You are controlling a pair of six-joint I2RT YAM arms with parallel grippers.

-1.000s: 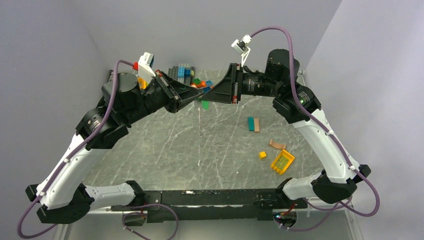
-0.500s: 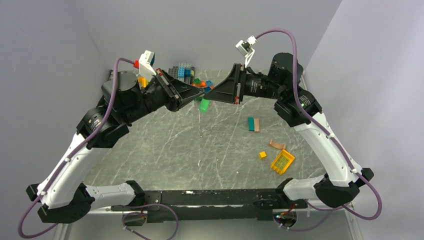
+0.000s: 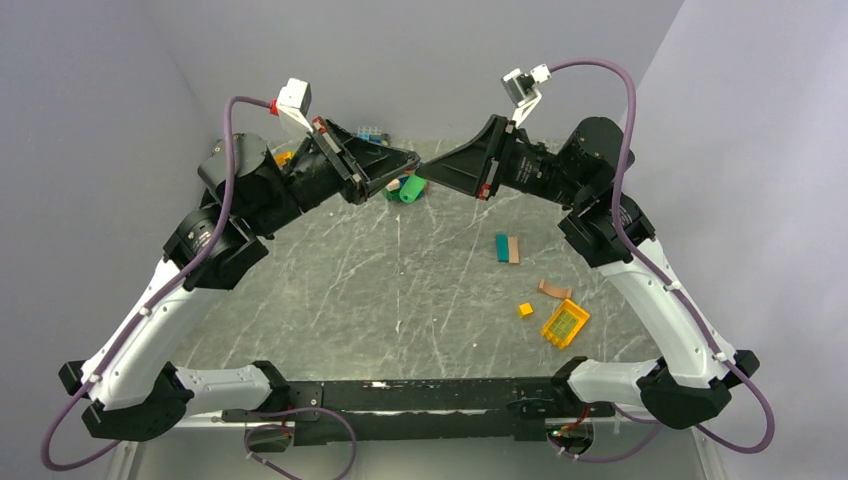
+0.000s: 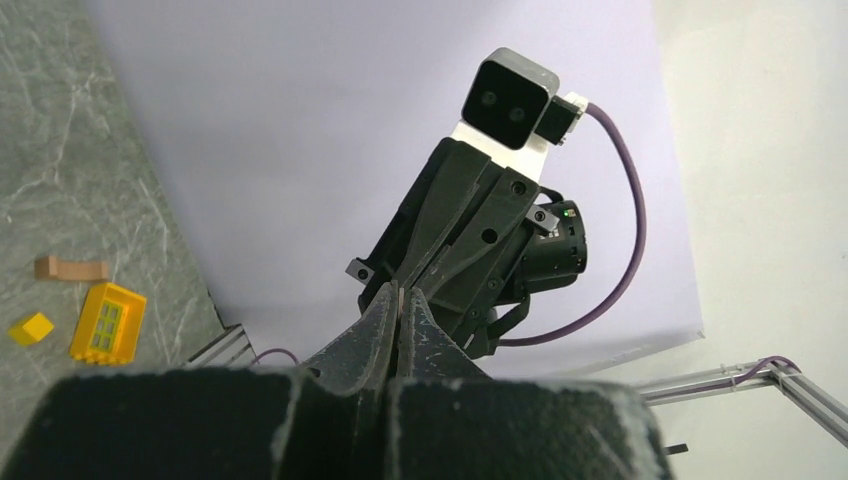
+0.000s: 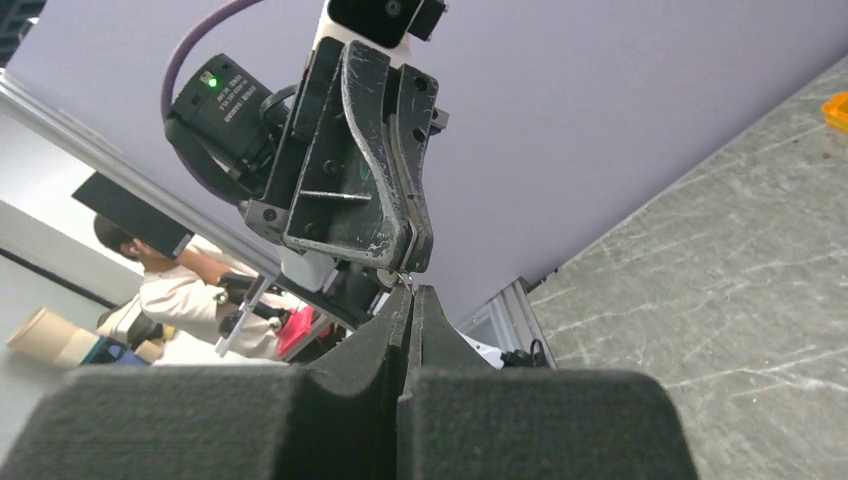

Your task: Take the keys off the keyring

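Both grippers are lifted above the back of the table with their tips meeting. My left gripper [image 3: 412, 158] [image 4: 401, 292] is shut on a thin tan sliver, seemingly a key seen edge-on. The right gripper [image 3: 436, 168] [image 5: 411, 292] is shut on a thin silver wire of the keyring [image 5: 402, 280], right against the left fingertips [image 5: 412, 250]. A green piece [image 3: 408, 190] hangs just under the meeting tips. The rest of the keys is hidden by the fingers.
Loose toy bricks lie on the marble table [image 3: 400, 290]: a teal and tan pair [image 3: 507, 248], a small yellow cube [image 3: 525, 310], a yellow window brick [image 3: 565, 323] and a tan piece [image 3: 553, 289]. A brick pile [image 3: 372, 134] sits behind the left gripper.
The right gripper has closed at the left gripper's tips. Both wrists rose and shifted toward the back wall, and the green piece rose with them.
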